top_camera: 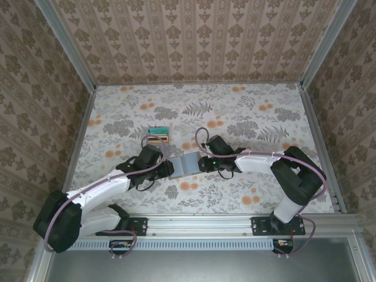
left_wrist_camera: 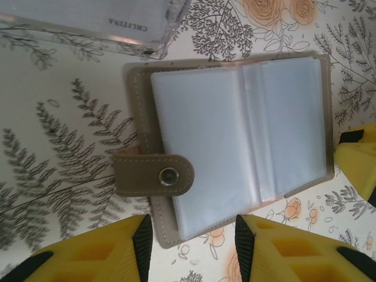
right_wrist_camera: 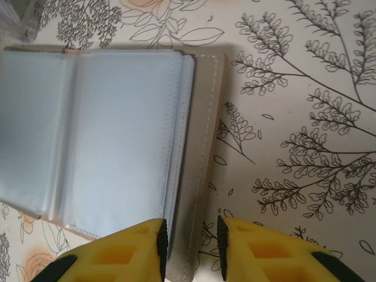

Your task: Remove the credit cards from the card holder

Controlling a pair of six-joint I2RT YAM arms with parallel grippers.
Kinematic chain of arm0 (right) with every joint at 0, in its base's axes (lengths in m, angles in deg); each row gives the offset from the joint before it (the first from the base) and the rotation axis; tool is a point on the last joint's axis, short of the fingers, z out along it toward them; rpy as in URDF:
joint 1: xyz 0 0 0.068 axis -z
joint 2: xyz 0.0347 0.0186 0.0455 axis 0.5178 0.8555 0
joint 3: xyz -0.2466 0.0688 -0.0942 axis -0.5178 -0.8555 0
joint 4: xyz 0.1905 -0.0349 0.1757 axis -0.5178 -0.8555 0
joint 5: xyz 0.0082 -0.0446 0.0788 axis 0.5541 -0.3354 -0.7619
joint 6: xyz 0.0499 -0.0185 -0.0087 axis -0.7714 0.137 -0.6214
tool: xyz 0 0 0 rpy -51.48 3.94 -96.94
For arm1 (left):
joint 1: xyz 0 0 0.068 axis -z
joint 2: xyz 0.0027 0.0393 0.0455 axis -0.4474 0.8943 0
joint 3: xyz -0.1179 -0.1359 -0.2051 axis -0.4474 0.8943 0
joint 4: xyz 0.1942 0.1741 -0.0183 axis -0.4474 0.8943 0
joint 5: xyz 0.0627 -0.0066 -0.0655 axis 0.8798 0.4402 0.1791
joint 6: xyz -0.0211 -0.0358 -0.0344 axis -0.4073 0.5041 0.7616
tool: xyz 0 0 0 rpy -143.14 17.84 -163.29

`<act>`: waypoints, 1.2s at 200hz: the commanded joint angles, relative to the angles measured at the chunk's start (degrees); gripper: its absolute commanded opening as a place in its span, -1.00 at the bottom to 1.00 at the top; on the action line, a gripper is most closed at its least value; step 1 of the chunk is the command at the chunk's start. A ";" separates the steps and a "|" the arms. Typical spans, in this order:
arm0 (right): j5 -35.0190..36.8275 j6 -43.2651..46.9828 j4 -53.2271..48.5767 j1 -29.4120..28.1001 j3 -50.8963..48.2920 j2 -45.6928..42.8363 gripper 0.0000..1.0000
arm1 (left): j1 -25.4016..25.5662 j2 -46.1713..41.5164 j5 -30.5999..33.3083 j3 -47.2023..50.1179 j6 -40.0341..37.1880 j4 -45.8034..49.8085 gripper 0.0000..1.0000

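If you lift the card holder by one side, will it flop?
Probably floppy: the card holder lies opened flat, with thin plastic pages that would likely fan and sag. Those shiny pages look slippery. Its snap tab is undone, so it may swing.

Two robot arms, approx. identical. Left arm (top_camera: 97, 191) and right arm (top_camera: 258, 161) had white link shells w/ bulky black joint housings, each bolted to a black base plate (top_camera: 126, 225). A thin purple cable (top_camera: 198, 136) looped along each arm. Left gripper (left_wrist_camera: 191, 226) and right gripper (right_wrist_camera: 191, 226) had chunky yellow fingers (left_wrist_camera: 88, 255) w/ black pads (left_wrist_camera: 143, 235) on inner faces, plus shallow recesses in the yellow.
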 commanded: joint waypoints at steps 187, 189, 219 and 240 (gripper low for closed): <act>-0.74 -5.96 6.03 -1.80 -1.79 2.32 -0.41 | 1.36 13.40 -4.43 -1.06 0.62 -10.16 -0.32; -0.75 -6.00 6.10 -1.80 -1.79 2.30 -0.41 | 1.46 13.53 -4.43 -1.14 0.62 -10.23 -0.32; -1.37 -6.43 6.63 -2.39 -1.62 3.08 -0.41 | 2.93 15.24 -4.50 -2.27 0.78 -10.99 -0.32; -1.37 -6.49 6.81 -2.66 -1.62 3.18 -0.41 | 3.69 15.87 -4.50 -3.19 0.79 -11.22 -0.32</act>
